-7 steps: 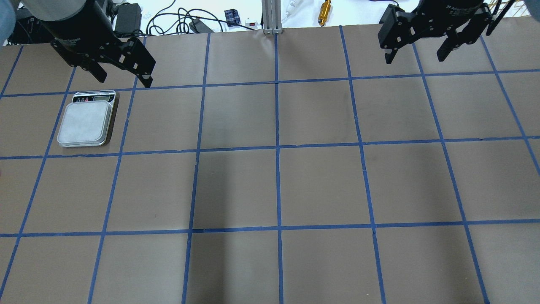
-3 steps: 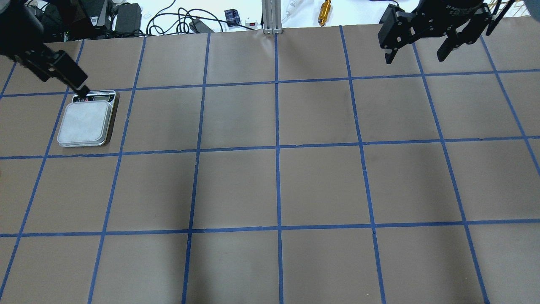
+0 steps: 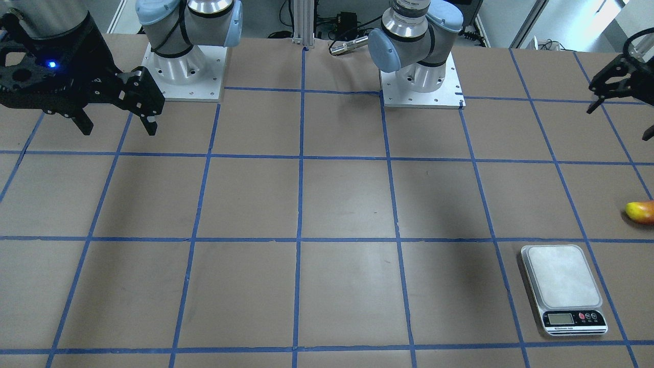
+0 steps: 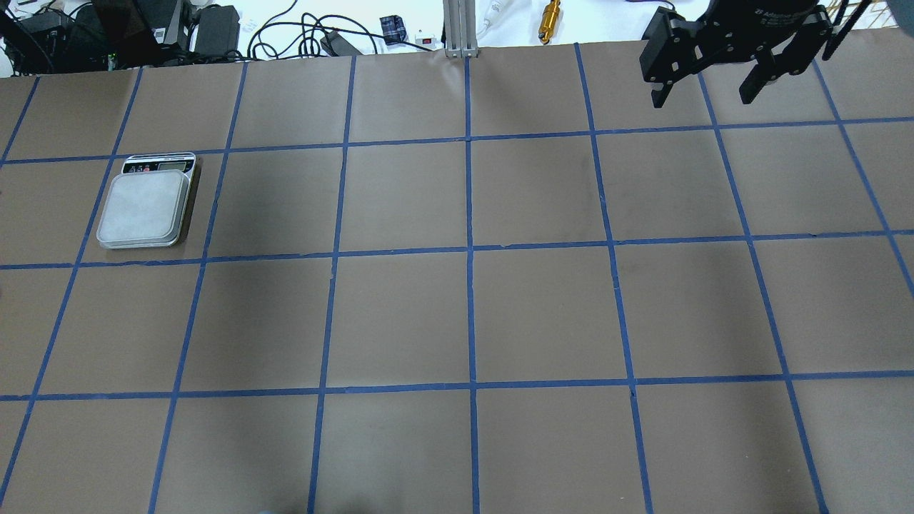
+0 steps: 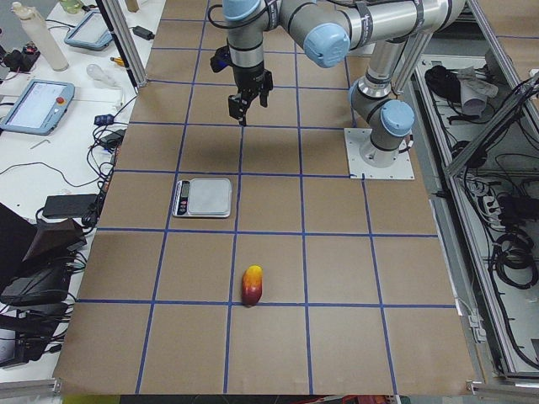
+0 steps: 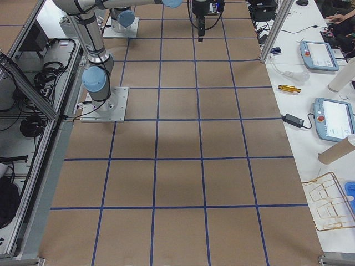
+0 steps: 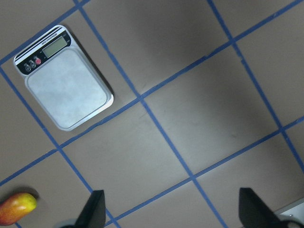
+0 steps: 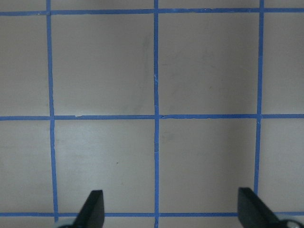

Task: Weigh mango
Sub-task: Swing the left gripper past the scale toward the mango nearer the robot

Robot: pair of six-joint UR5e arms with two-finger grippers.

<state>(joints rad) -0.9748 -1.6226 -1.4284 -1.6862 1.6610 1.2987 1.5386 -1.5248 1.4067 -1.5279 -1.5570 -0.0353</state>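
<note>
The mango [image 3: 641, 211], yellow to red-orange, lies on the brown table at the right edge of the front view, a little to the robot's side of the scale [image 3: 562, 286]. It also shows in the left side view [image 5: 252, 284] and the left wrist view [image 7: 18, 208]. The scale's platform [image 4: 145, 207] is bare. My left gripper [image 3: 618, 124] is open and empty, high above the table on the robot's side of the mango, and outside the overhead view. My right gripper [image 4: 701, 101] is open and empty, high over the table's far right.
Blue tape lines divide the table into squares. Cables, boxes and a gold cylinder [image 4: 550, 20] lie beyond the far edge, beside an aluminium post [image 4: 459, 28]. The two arm bases [image 3: 421, 76] stand on the robot's side. Tablets [image 5: 34, 105] sit on a side bench.
My left gripper has swung from beside the scale's display end out past the left edge of the overhead view. The right gripper and the scale have not moved.
</note>
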